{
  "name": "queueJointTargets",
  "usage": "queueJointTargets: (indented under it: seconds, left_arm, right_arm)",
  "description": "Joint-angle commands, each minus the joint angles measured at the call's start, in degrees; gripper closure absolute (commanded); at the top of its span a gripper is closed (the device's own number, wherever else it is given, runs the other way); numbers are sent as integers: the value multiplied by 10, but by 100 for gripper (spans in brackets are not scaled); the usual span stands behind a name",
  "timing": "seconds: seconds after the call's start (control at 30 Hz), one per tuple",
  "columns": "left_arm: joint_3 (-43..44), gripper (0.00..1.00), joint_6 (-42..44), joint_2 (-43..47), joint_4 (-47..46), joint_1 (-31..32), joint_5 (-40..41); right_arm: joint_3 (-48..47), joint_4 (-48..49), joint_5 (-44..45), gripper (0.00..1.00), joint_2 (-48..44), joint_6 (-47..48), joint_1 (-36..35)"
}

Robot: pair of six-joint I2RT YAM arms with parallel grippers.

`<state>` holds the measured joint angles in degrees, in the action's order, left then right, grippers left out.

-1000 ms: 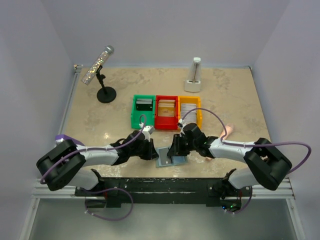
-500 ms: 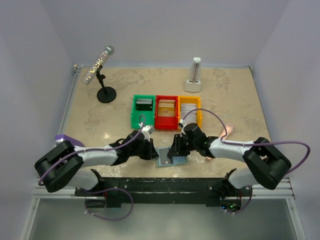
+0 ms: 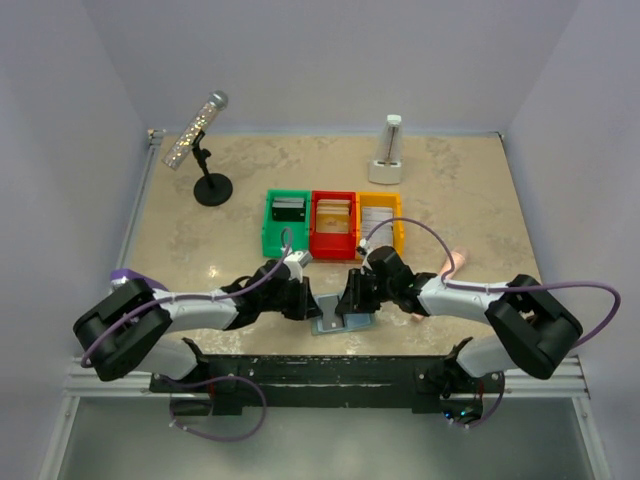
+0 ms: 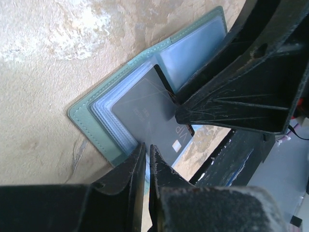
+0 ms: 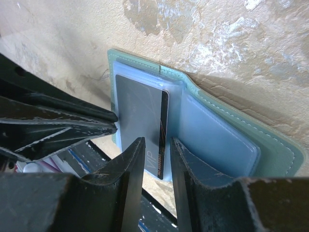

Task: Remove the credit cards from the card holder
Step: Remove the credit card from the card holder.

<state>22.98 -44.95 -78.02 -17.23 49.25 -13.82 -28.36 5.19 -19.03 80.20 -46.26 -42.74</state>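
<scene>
The wallet (image 3: 343, 320) lies open on the worktop (image 3: 450, 190) at its near edge, between the two arms and apart from the coloured bins (image 3: 333, 225). A dark card (image 4: 145, 113) sticks partway out of the clear pockets on one panel.

The right end effector (image 5: 158, 147) is open by a modest gap, with its fingers either side of the card's exposed end but not clamped on it. The left end effector (image 4: 146, 151) has its fingers drawn almost together, with only a slit between them, right at the card's long edge. Whether they pinch the card or a pocket lip, I cannot tell.

The step in hand looks like drawing this card out. To do it well, one arm should pin the wallet flat while the other takes the card alone, not the plastic sleeve with it. The pull should run low and straight in line with the pocket mouth, since any twist would likely jam the corners. The wallet is probably light and will follow the card if it is not held down.
</scene>
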Motion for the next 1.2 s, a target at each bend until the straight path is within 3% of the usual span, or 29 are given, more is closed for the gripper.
queueJointTargets:
  seconds: [0.0, 0.4, 1.17]
  left_arm:
    - [5, 87, -15, -24, -50, 1, -20]
    - [3, 100, -16, -61, -18, 1, 29]
    - [-7, 100, -27, -107, -15, 1, 54]
  right_arm:
    - [-6, 3, -6, 68, 0, -1, -1]
    - [10, 20, -14, 68, -20, -21, 0]
    - [42, 41, -22, 72, -56, -31, 17]
